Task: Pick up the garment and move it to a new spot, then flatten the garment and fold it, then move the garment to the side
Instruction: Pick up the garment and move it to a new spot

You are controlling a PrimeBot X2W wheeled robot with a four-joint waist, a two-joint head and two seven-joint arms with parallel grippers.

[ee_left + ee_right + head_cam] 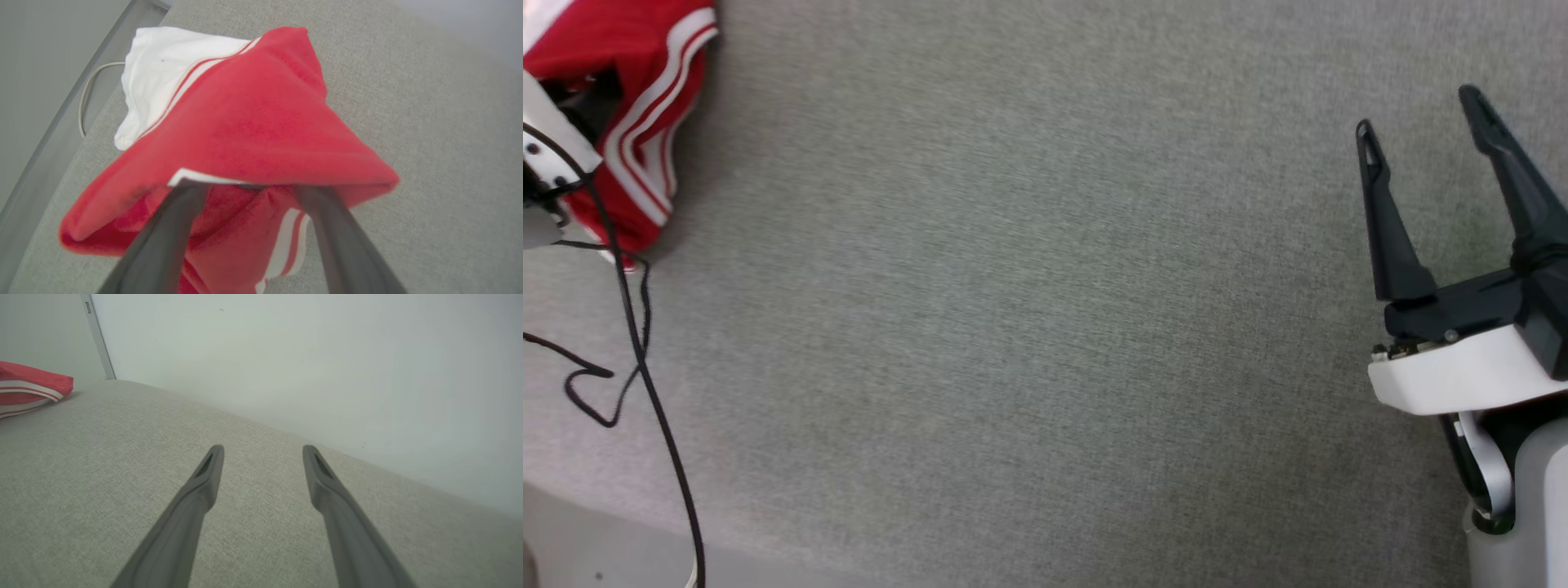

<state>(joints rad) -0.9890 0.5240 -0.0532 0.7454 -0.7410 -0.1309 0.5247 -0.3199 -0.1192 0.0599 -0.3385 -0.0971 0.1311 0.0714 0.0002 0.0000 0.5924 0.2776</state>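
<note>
Grey cloth-covered tabletop [1013, 286]. The garment [645, 98], red with red-and-white striped trim [637, 155] and one white sleeve [163, 73], lies bunched at the far left. Left claw [253, 195]: fingers spread wide, not pinched together, their tips hidden beneath a raised red fold that drapes across them. Right claw [1417, 110]: at the right, well apart from the garment, fingers wide apart with nothing between them, poised over bare cloth. A black cable [637, 351] trails down the near left.
</note>
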